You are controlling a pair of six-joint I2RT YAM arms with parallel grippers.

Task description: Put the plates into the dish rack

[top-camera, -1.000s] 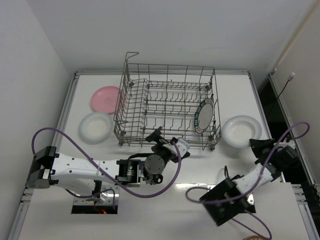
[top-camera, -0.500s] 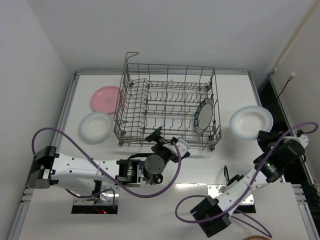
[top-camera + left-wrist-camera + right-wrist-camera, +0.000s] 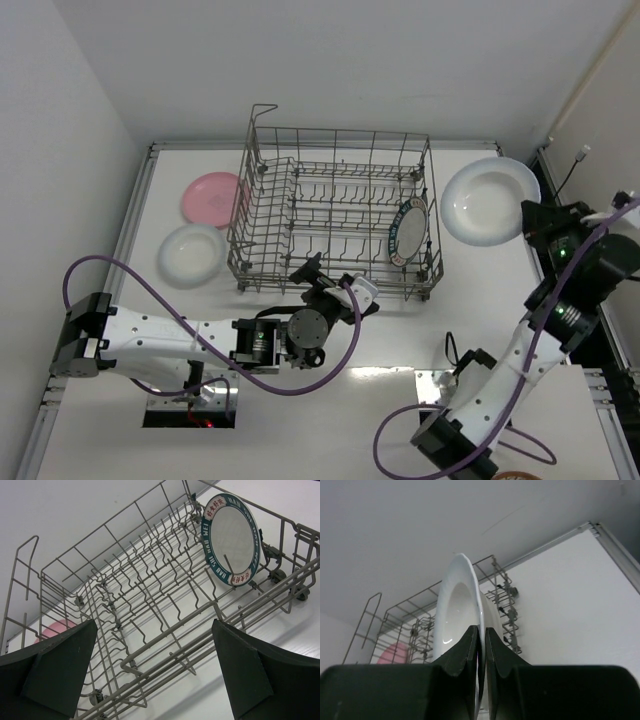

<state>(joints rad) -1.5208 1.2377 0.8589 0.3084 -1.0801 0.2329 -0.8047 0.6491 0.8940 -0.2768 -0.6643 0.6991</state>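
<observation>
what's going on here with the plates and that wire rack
The right gripper has its jaws shut on the rim of a white plate, held in the air right of the dish rack. A teal-rimmed plate stands in the rack. A pink plate and a second white plate lie on the table left of it. The left gripper is open at the rack's near side, empty.

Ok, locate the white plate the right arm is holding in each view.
Top external: white plate at upper right, right of the dish rack.
Left wrist: not in it.
Right wrist: white plate at centre, edge-on between the fingers.
Shared landmark: the dish rack, in all three.
</observation>
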